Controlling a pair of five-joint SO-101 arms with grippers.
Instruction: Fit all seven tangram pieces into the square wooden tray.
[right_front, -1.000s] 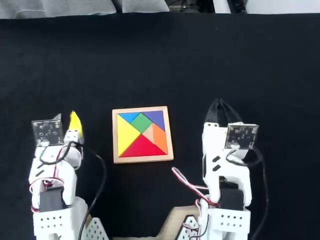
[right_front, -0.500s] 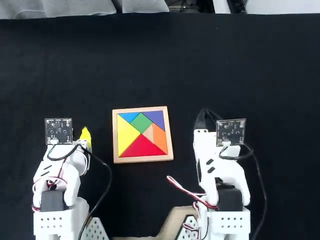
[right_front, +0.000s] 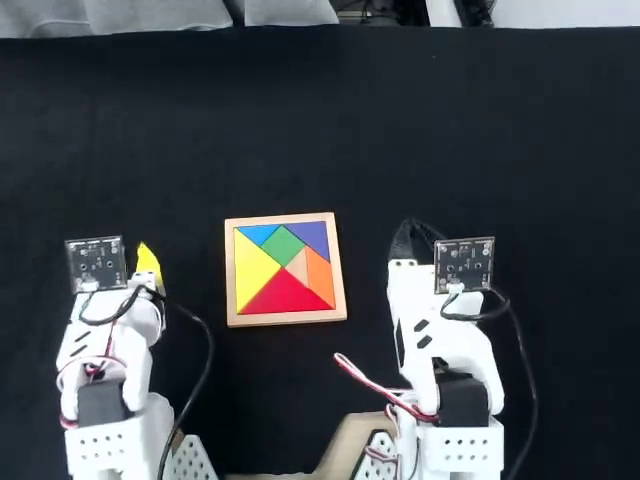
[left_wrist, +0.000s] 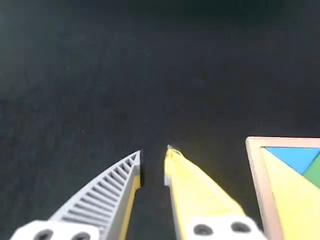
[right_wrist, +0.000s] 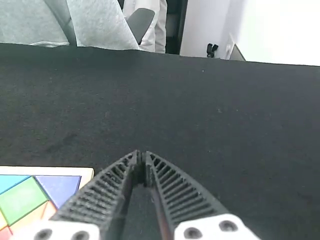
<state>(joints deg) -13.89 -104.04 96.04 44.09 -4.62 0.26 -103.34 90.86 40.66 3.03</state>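
Observation:
The square wooden tray (right_front: 285, 319) lies at the table's middle, holding coloured tangram pieces packed flat into a full square: a yellow triangle (right_front: 252, 268), a red triangle (right_front: 285, 295), blue, green, purple, orange and tan ones. My left gripper (right_front: 148, 258), with one yellow finger (left_wrist: 192, 195), hovers left of the tray; its tips stand slightly apart around nothing (left_wrist: 152, 160). My right gripper (right_front: 408, 232), black-fingered, sits right of the tray, shut and empty (right_wrist: 142, 157). The tray's corner shows in the left wrist view (left_wrist: 254, 165) and its edge in the right wrist view (right_wrist: 75, 172).
Black cloth (right_front: 320, 120) covers the whole table, open beyond the tray. Both arm bases (right_front: 110, 440) stand at the near edge with loose wires (right_front: 370, 375). Grey fabric and a white wall lie past the far edge (right_wrist: 100, 25).
The right arm drew back toward its base and then held still. The left gripper swung toward the tray and back, then returned leftward. The tray and pieces stayed put.

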